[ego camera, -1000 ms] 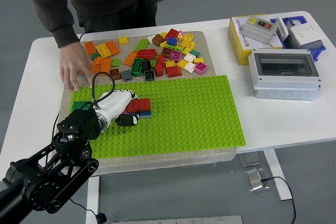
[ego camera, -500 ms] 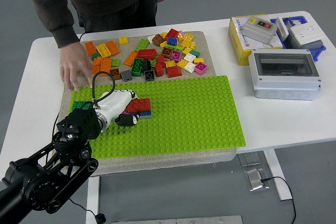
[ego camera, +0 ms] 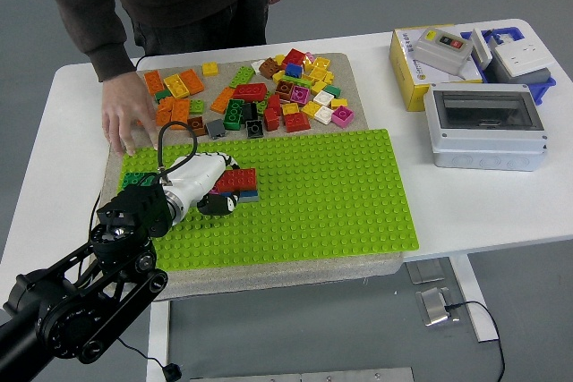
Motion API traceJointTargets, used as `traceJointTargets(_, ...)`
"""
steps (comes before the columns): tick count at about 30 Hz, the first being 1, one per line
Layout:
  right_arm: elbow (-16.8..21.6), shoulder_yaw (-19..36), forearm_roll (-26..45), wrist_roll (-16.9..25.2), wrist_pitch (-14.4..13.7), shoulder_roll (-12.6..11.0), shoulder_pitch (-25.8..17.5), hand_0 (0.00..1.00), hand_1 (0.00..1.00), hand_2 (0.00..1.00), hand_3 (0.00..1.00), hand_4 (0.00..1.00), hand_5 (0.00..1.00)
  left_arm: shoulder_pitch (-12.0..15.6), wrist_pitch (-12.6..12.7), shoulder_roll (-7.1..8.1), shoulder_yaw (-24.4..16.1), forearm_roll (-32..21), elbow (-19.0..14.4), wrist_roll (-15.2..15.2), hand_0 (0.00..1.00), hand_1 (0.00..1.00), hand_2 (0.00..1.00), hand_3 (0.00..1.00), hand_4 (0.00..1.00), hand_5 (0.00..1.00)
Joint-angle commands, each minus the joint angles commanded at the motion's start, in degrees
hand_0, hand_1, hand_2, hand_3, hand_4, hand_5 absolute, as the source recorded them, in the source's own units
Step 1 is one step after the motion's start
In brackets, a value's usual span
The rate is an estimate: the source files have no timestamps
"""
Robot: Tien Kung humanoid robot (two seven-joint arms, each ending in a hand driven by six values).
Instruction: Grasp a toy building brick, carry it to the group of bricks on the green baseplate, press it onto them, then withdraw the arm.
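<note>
On the left part of the green baseplate (ego camera: 331, 194) a red brick (ego camera: 242, 179) sits on top of a blue brick (ego camera: 249, 193). My left hand (ego camera: 218, 189), white with dark fingertips, comes in from the lower left, its fingers curled around the red brick's left end. A small green brick (ego camera: 134, 178) lies on the plate just left of the hand. Behind the plate, several loose bricks (ego camera: 260, 96) in many colours are scattered on the grey mat. The right arm is out of sight.
A person stands at the far side with one hand (ego camera: 125, 123) flat on the mat's left edge. At the right stand a yellow box (ego camera: 414, 73), a grey enclosure (ego camera: 488, 127) and a blue tray (ego camera: 524, 64).
</note>
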Motion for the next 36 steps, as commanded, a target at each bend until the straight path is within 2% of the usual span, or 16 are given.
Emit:
traceJointTargets(20, 0.0, 0.0, -0.1, 0.0, 0.0, -0.1, 0.1, 0.632, 0.626, 0.620, 0.618, 0.451, 0.724, 0.0, -0.4, 0.05, -0.3, 0.1, -0.2, -0.3, 0.964, 0.970, 0.963, 0.785, 0.579, 0.354)
traceJointTargets(36, 0.0, -0.2, 0.1, -0.1, -0.1, -0.1, 0.1, 0.632, 0.626, 0.620, 0.618, 0.448, 0.719, 0.0, -1.3, 0.22, -0.5, -0.2, -0.6, -0.2, 0.968, 0.972, 0.972, 0.806, 0.664, 0.392)
